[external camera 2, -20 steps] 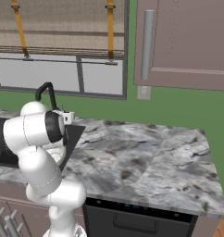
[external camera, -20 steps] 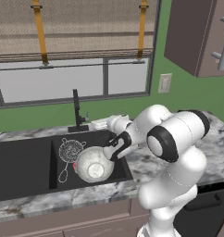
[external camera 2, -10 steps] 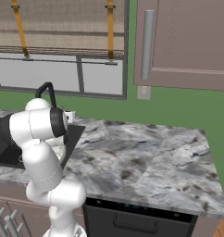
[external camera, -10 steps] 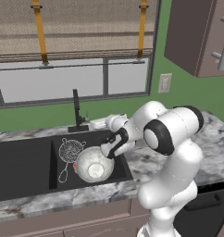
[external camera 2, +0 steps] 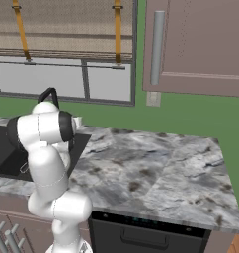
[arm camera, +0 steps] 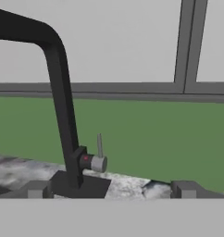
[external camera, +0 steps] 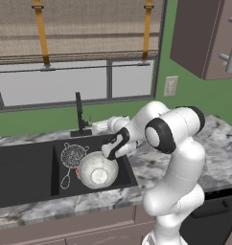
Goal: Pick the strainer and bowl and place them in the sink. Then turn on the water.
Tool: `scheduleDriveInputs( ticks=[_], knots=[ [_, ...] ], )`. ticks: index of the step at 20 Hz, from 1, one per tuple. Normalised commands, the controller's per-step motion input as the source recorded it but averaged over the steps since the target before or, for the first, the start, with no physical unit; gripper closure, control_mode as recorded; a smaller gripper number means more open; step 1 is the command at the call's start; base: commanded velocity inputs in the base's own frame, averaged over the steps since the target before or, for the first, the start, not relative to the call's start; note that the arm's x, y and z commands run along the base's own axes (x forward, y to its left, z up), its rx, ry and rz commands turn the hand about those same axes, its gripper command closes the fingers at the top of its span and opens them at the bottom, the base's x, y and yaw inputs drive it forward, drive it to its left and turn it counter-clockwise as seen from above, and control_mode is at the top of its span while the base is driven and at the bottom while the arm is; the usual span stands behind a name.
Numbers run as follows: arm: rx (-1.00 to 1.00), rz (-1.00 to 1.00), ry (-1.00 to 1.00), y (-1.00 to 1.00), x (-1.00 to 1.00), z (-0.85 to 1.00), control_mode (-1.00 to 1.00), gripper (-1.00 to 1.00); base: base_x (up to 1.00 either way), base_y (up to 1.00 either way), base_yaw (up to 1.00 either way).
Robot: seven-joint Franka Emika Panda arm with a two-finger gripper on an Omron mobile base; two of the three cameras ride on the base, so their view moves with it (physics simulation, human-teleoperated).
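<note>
We see the silver mesh strainer (external camera: pixel 73 155) lying in the right basin of the black sink (external camera: pixel 27 174), and the speckled grey bowl (external camera: pixel 97 171) just beside it, tilted. The black faucet (arm camera: pixel 63 111) stands upright behind.

In the right basin of the sink (external camera: pixel 22 191) lie the strainer (external camera: pixel 72 155) and the bowl (external camera: pixel 98 171) — strainer behind and left, bowl in front. The faucet (external camera: pixel 80 115) stands behind the basin — window (external camera: pixel 79 86) beyond.

The faucet (arm camera: pixel 63 106) spout runs off the hand view's left edge; the claw (external camera: pixel 110 152) hides the bowl (external camera: pixel 96 172) rim's far-right part.
</note>
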Motion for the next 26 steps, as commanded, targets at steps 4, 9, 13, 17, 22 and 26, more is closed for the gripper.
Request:
scheduleDriveInputs(
  ticks=[4, 9, 13, 17, 22, 26],
  knots=[
    [0.00, 0.00, -0.03, 0.00, 0.17, -0.13, -1.00, -1.00, 0.00, 0.00, 0.00],
    [0.00, 0.00, -0.04, 0.00, 0.04, -0.11, -1.00, -1.00, 0.00, 0.00, 0.00],
    [0.00, 0.00, -0.05, 0.01, 0.00, -0.14, -1.00, -1.00, 0.00, 0.00, 0.00],
    [0.00, 0.00, -0.02, 0.11, 0.01, -0.12, -1.00, -1.00, 0.00, 0.00, 0.00],
    [0.00, 0.00, -0.01, 0.10, 0.04, -0.04, -1.00, -1.00, 0.00, 0.00, 0.00],
    [0.00, 0.00, -0.02, 0.03, 0.07, -0.01, -1.00, -1.00, 0.00, 0.00, 0.00]
  ],
)
